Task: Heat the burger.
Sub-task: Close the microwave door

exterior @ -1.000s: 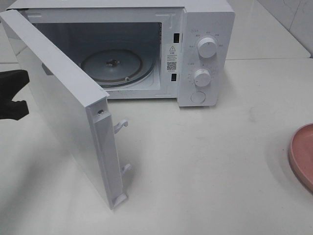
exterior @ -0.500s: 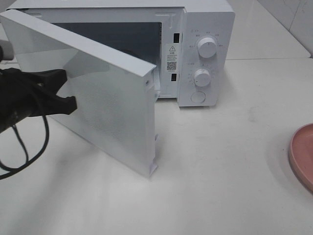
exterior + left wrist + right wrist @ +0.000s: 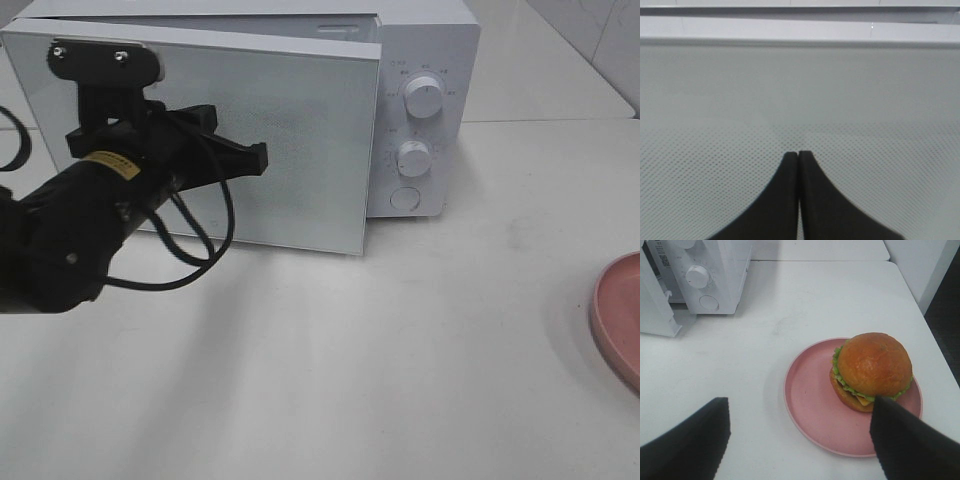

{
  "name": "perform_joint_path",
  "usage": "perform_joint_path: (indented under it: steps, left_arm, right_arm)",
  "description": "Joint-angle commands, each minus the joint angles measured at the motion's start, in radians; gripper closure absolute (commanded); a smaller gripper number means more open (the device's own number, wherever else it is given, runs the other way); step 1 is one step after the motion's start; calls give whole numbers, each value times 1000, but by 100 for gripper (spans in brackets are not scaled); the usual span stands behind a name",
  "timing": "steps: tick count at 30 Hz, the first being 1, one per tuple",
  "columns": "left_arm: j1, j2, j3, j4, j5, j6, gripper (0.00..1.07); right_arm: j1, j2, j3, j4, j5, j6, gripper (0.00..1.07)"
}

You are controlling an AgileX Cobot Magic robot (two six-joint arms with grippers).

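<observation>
I press my left gripper [image 3: 255, 157], fingers pinched together, flat against the microwave door [image 3: 300, 130] to push it. The burger [image 3: 871, 371] sits on the pink plate [image 3: 810, 405], well right of the microwave [image 3: 425, 100], under my spread right gripper [image 3: 800, 440].

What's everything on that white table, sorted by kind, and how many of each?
Microwave: 1
Burger: 1
Pink plate: 1
Total: 3
</observation>
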Motion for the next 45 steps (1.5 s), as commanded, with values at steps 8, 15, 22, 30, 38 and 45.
perform_joint_path:
  steps: [8, 15, 22, 30, 38, 45]
  left_arm:
    - [-29, 127, -256, -158, 82, 143, 107]
    - [-28, 190, -394, -279, 124, 271, 107]
    - [-7, 217, -461, -313, 193, 311, 107]
    - [-62, 131, -377, -330, 256, 364, 107]
    - [-83, 52, -275, -369, 455, 364, 70]
    - [-83, -44, -179, -415, 715, 363, 7]
  right_arm:
    - [-6, -28, 2, 1, -1, -7, 32]
    - [-6, -28, 2, 1, -1, -7, 32]
    - [-6, -28, 2, 1, -1, -7, 32]
    - [-6, -28, 2, 1, -1, -7, 32]
    - [-6, -28, 2, 1, -1, -7, 32]
    - [-6, -28, 2, 1, -1, -7, 32]
